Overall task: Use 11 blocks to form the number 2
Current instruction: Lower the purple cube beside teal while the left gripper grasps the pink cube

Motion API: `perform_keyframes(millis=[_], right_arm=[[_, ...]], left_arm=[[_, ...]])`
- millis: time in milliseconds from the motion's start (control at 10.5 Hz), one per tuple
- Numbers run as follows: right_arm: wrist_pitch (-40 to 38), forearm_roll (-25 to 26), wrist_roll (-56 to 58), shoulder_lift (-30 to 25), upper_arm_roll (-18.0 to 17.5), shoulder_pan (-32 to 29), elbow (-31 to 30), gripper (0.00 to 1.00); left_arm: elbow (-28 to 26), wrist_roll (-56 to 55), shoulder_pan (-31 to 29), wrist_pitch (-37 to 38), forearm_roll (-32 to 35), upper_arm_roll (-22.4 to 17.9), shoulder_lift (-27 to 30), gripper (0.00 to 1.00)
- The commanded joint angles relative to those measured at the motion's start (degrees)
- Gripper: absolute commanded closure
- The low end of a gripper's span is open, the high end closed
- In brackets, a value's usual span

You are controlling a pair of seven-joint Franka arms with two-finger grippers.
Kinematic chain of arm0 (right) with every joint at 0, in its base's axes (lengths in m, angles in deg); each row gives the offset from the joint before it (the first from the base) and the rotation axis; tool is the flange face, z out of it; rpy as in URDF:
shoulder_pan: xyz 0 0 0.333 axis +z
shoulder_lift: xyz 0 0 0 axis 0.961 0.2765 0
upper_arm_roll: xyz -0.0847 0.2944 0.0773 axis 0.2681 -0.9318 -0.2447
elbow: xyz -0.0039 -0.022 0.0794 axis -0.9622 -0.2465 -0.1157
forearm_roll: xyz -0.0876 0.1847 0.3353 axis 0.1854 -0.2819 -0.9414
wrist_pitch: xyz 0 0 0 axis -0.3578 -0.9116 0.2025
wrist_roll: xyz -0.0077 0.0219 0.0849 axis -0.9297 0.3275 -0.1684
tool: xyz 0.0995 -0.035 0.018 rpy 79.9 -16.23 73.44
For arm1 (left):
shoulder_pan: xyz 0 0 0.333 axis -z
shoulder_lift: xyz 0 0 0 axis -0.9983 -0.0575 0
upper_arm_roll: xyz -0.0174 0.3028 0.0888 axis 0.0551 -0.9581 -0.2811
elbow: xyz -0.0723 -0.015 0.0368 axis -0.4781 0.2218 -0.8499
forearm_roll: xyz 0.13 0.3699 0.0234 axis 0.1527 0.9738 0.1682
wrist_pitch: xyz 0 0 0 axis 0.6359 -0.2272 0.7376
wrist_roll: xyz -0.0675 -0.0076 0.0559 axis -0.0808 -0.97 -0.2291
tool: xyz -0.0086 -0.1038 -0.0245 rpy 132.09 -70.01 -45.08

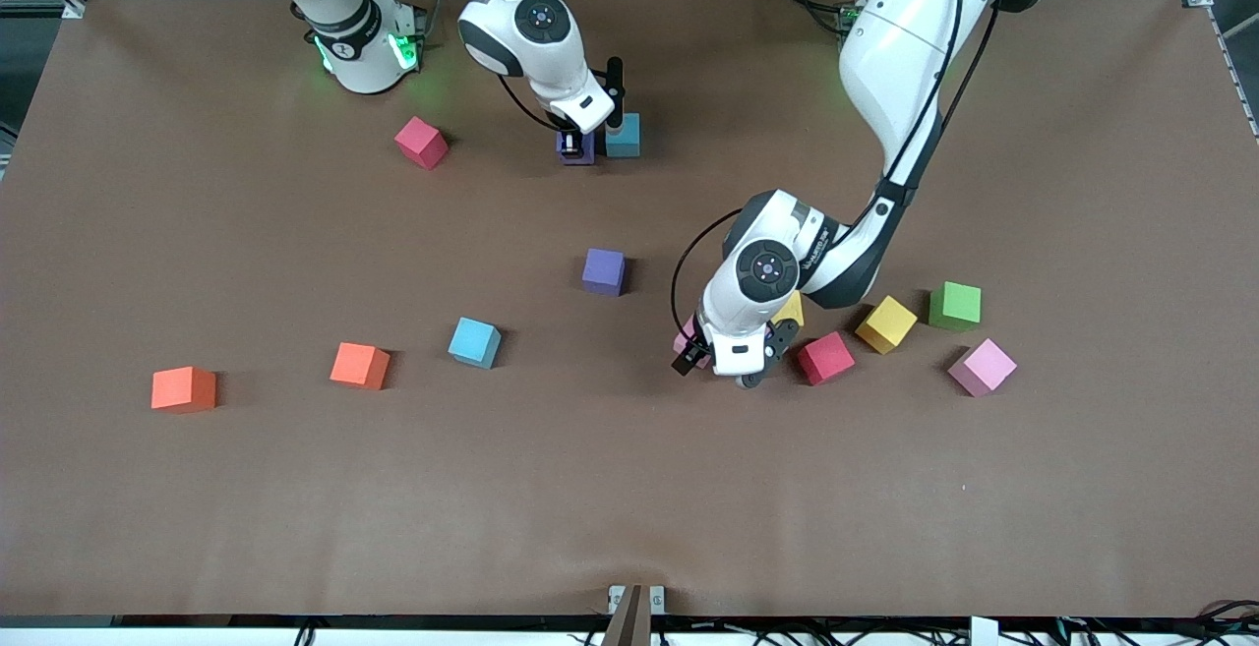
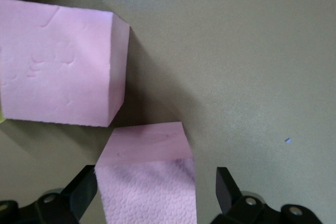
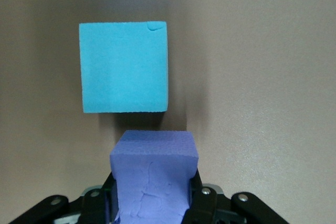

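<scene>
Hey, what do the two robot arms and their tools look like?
Both arms are glossy white with dark grey joint bands and round dark caps. Thin black cables loop near each wrist. The right arm's base glows green. The left tool and right tool have black fingers.

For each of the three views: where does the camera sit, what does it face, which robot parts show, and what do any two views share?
Front view: high across the table, facing both arm bases; shows both arms, scattered blocks and the green cube.
Left wrist view: on the left arm's wrist, looking down past the open left gripper straddling a pink block, second pink block beside.
Right wrist view: on the right wrist, right gripper shut on a purple block beside a blue block.
Shared: front view also shows that purple block and blue block.
</scene>
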Motion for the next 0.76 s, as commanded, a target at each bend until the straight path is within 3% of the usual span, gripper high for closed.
perform_keyframes(millis=[0,287,669], right_arm=[[0.0,-0.2,-2.4,0.3,-0.1,0.4,0.5,1.0],[-0.5,-0.2,-5.9,0.1,-0.1,2.5,0.9,1.0],[-0.5,-0.1,-5.6,0.1,0.0,2.8,1.2,1.0]], left_arm=[[1.2,0.0,0.6,-0.5,-1.2,-0.6,-1.0,0.0],[1.0,0.6,0.6,-0.5,-0.9,-0.6,-0.9,0.1],[0.6,1.3,0.6,-0.2,-0.7,-0.7,-0.4,0.64]])
